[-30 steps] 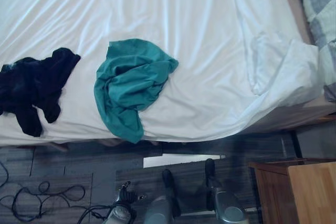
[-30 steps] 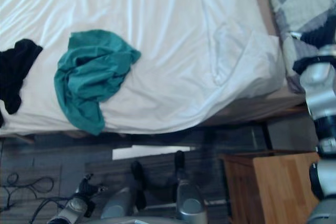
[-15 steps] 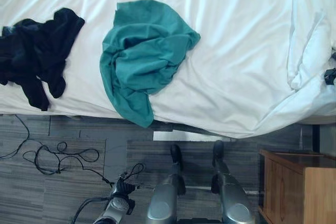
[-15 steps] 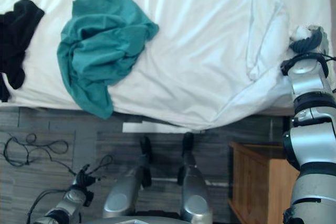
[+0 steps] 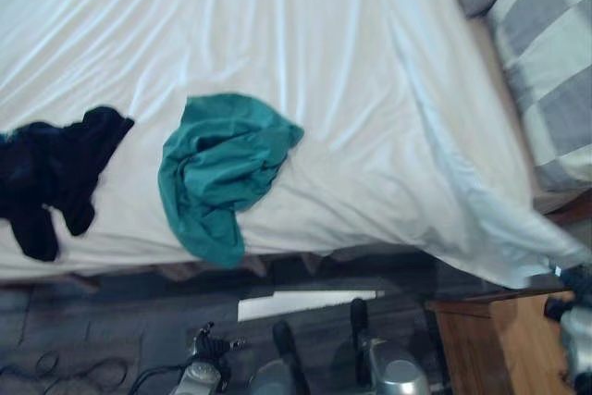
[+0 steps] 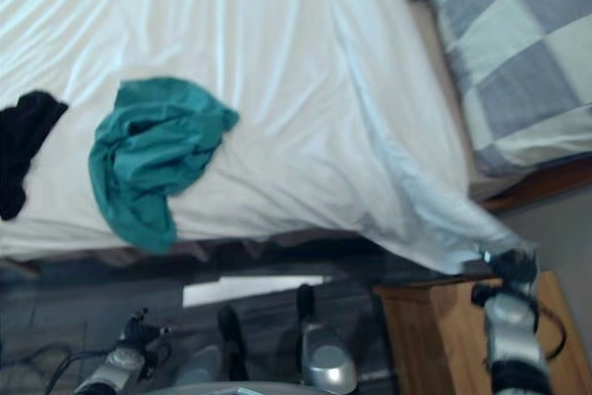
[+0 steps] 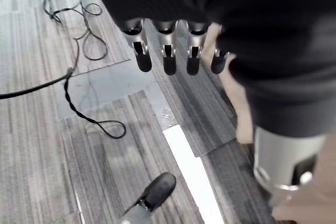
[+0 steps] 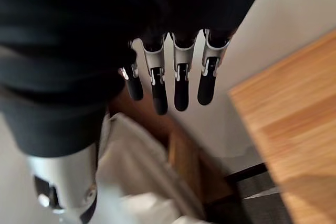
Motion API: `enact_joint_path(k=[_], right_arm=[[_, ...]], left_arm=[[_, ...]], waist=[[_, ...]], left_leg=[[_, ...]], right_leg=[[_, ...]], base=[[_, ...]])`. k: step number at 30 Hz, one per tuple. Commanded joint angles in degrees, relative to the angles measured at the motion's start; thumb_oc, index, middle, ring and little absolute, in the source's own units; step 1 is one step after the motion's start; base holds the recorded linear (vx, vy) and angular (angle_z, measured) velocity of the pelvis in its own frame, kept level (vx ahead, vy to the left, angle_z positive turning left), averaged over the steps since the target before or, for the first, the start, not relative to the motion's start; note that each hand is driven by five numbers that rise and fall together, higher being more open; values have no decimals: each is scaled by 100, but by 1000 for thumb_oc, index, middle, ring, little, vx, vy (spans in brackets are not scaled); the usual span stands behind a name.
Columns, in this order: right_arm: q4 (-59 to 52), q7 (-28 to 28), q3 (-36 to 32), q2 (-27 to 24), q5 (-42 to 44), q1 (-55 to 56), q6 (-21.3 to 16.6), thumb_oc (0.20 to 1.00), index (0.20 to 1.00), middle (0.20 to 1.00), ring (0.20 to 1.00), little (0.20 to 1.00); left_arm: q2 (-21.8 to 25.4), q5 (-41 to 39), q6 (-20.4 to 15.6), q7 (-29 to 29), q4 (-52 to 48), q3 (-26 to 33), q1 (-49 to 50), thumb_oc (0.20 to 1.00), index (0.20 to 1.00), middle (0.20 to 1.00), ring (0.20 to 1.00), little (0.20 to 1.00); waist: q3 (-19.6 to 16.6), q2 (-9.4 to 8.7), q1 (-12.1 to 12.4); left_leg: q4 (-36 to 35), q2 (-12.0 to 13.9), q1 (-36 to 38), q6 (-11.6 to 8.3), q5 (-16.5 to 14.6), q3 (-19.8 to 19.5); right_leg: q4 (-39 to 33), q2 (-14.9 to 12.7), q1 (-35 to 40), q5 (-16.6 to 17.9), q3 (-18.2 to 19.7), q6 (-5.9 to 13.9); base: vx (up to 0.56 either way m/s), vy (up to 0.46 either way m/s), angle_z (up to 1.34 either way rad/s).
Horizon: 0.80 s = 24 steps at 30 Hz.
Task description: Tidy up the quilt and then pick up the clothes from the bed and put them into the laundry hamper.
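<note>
Quilt lies spread fairly flat, corner hanging off the bed by your right hand, fingers straight, holding nothing. Left hand hangs relaxed over the floor. Teal garment and black garment lie unpicked on the bed.
</note>
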Motion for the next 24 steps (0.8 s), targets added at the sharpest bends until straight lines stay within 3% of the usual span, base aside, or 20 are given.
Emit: enact_joint_path(k=[1, 5, 6, 12, 15, 18, 19, 24], right_arm=[[-173, -863, -455, -342, -97, -103, 11, 1000, 1000, 1000, 1000, 1000], [-771, -1465, -737, -351, 71, -381, -246, 1000, 1000, 1000, 1000, 1000], [-1398, -1639, -684, -589, -226, -802, -430, 209, 209, 209, 209, 209], [-1586, -1715, 151, -1217, -336, -2371, -637, 200, 200, 200, 200, 200], [-843, -1668, 931, -1380, 160, -3684, -650, 200, 200, 200, 200, 200], [-286, -1592, 1302, -1241, 286, -4133, -591, 200, 200, 200, 200, 200], [210, -1538, 1481, -985, 394, -4244, -525, 200, 200, 200, 200, 200], [933, -1349, 1596, 94, 192, -3094, -343, 200, 200, 200, 200, 200]], left_arm=[[-140, 134, 139, 108, 266, -84, -23, 1000, 1000, 1000, 1000, 1000], [-248, 55, 148, 253, 275, -202, -85, 1000, 1000, 1000, 1000, 1000], [-295, 15, 113, 309, 235, -308, -113, 1000, 1000, 1000, 1000, 1000], [-182, -59, 6, 338, 142, -655, -386, 1000, 1000, 1000, 1000, 1000], [-57, -467, -73, 407, -113, -845, -584, 1000, 1000, 1000, 1000, 1000], [-55, -550, -87, 449, -136, -855, -663, 1000, 1000, 1000, 1000, 1000], [-61, -595, -83, 486, -163, -879, -677, 1000, 1000, 1000, 1000, 1000], [-164, -531, -28, 563, -72, -720, -760, 1000, 1000, 1000, 1000, 1000]], waist=[[-314, 95, 18], [-267, 74, 46], [-153, 96, 137], [357, 253, 390], [704, 520, 611], [859, 656, 626], [985, 742, 639], [1094, 789, 518]], left_leg=[[4, 468, 309, -402, -143, -32], [4, 470, 320, -383, -156, -31], [4, 467, 265, -377, -131, -68], [192, 429, -250, -391, 34, -259], [749, 397, -916, -424, 56, -445], [1040, 388, -1232, -417, 7, -479], [1225, 397, -1355, -399, -48, -480], [1303, 462, -1299, -366, -150, -407]], right_leg=[[566, -594, -293, -344, -11, 833], [625, -593, -338, -357, 34, 845], [673, -592, -407, -382, 52, 836], [1041, -624, -906, -437, 111, 801], [1591, -748, -1366, -579, 59, 731], [1925, -826, -1695, -674, 82, 699], [2124, -844, -1872, -713, 134, 672], [2177, -821, -1896, -751, 155, 654]], base=[[81, 105, -25], [-24, 26, -17], [-37, -5, 1], [-143, -47, 1], [-169, -91, 38], [-132, -39, 27], [-72, -7, 20], [-27, 25, 3]])
